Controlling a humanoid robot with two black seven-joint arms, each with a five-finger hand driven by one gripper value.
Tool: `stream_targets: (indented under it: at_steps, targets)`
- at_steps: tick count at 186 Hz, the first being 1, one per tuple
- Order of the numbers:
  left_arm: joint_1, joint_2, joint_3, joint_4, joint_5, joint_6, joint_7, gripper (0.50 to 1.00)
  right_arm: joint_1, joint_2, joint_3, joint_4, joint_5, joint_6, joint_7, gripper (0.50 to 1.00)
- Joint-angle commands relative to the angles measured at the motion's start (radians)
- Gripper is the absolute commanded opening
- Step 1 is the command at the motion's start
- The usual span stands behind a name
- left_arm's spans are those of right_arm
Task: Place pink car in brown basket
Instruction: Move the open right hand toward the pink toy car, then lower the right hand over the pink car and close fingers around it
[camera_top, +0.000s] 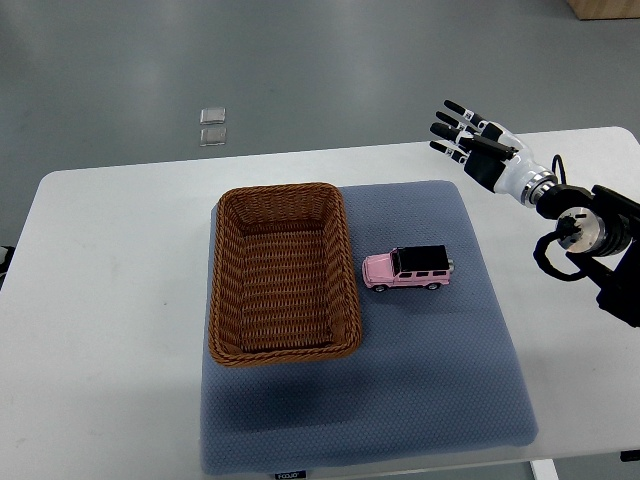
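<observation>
The pink car (408, 269) sits on the blue mat (430, 390) just right of the brown basket (283, 272), while the right hand (478, 143) hovers empty, fingers spread, beyond the car.

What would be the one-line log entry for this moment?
phase: pre-grasp | right hand: open, raised beyond mat, empty | pink car: on blue mat, right of basket | brown basket: empty | left hand: not visible

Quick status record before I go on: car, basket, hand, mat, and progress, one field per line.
car: pink car upright on the mat, just right of the basket, not held
basket: brown basket on the mat's left part, nothing inside
hand: right hand open, raised beyond the car, apart from it
mat: blue-grey mat on white table
progress: car not yet grasped
</observation>
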Motion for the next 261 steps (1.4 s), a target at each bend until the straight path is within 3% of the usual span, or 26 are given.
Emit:
stream_targets:
  at_steps: [1, 100, 161, 213, 261]
  targets:
    - [0.0, 0.0, -0.008, -0.004, 0.0, 0.0, 0.0, 1.0, 0.0, 0.0, -0.002, 0.0, -0.002, 0.002, 0.0, 0.921]
    - [-0.002, 0.0, -0.002, 0.007, 0.0, -0.002, 0.0, 1.0, 0.017, -0.017, -0.017, 0.0, -0.077, -0.012, -0.005, 0.921]
    - [-0.002, 0.0, -0.002, 0.008, 0.0, 0.0, 0.0, 1.0, 0.031, -0.051, -0.017, 0.084, -0.41, 0.019, 0.003, 0.921]
    - [-0.002, 0.0, -0.004, 0.007, 0.0, -0.002, 0.0, 1.0, 0.051, -0.101, -0.025, 0.181, -0.862, 0.089, 0.063, 0.921]
    - [-0.002, 0.0, -0.002, 0.007, 0.0, 0.0, 0.0, 1.0, 0.052, -0.212, -0.029, 0.29, -1.196, 0.238, 0.135, 0.921]
